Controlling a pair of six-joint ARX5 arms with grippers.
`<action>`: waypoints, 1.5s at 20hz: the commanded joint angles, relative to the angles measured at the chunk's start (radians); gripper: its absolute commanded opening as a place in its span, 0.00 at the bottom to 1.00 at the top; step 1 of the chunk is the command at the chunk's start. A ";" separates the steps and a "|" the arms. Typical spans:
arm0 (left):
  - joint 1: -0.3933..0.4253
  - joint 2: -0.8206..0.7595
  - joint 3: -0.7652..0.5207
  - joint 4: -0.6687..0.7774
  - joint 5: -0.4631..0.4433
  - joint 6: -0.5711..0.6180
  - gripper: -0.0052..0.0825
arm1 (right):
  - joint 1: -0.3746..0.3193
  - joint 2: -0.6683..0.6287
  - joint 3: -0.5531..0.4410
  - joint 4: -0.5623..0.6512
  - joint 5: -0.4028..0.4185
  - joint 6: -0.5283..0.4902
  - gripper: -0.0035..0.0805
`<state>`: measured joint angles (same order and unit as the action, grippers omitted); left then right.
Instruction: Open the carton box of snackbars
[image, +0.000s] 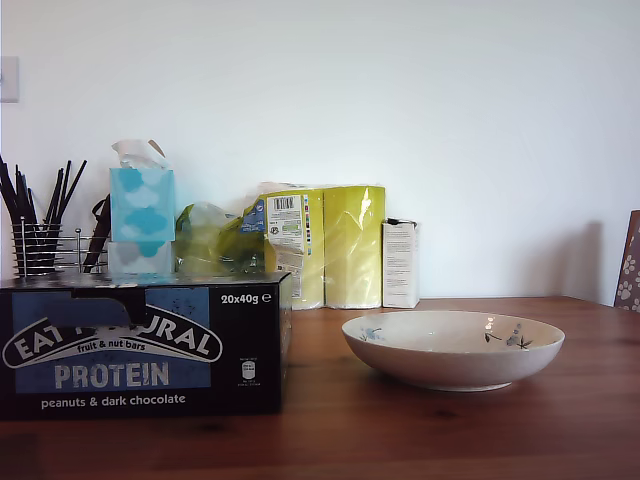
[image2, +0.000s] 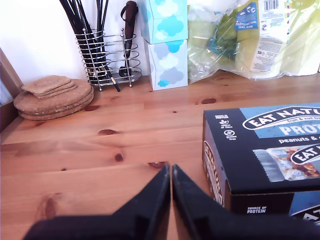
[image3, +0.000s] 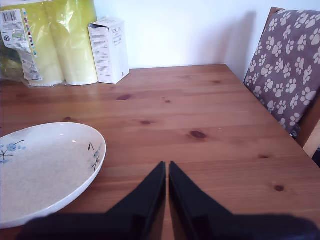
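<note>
Both end effectors, first (image2: 171, 172) and second (image3: 167, 169), pressed together; we judge the large black-and-blue cardboard carton box (image: 140, 345) stiff, best taken at its lid edge.

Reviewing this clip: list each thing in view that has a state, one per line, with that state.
carton box: shut, flaps down, lying flat on the table
bowl: upright, empty
tissue box: open, a tissue sticking out of the top
small white carton: upright, top flap slightly lifted
utensil rack: upright, holding dark utensils
my first gripper: shut, holding nothing
my second gripper: shut, holding nothing
</note>
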<state>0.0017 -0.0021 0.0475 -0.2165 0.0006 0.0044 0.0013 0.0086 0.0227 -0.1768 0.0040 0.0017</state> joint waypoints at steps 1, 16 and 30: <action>0.002 -0.004 -0.012 -0.099 0.021 -0.005 0.05 | -0.002 -0.006 -0.013 0.008 -0.001 0.000 0.03; 0.002 -0.003 0.050 -0.022 0.189 -0.035 0.04 | 0.002 -0.006 0.036 0.074 -0.113 0.081 0.03; -0.157 0.489 0.533 -0.468 0.539 0.401 0.04 | 0.233 0.251 0.371 -0.264 -0.388 0.208 0.03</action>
<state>-0.1482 0.4652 0.5716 -0.6533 0.5293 0.3199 0.2260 0.2520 0.3798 -0.4347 -0.3771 0.2058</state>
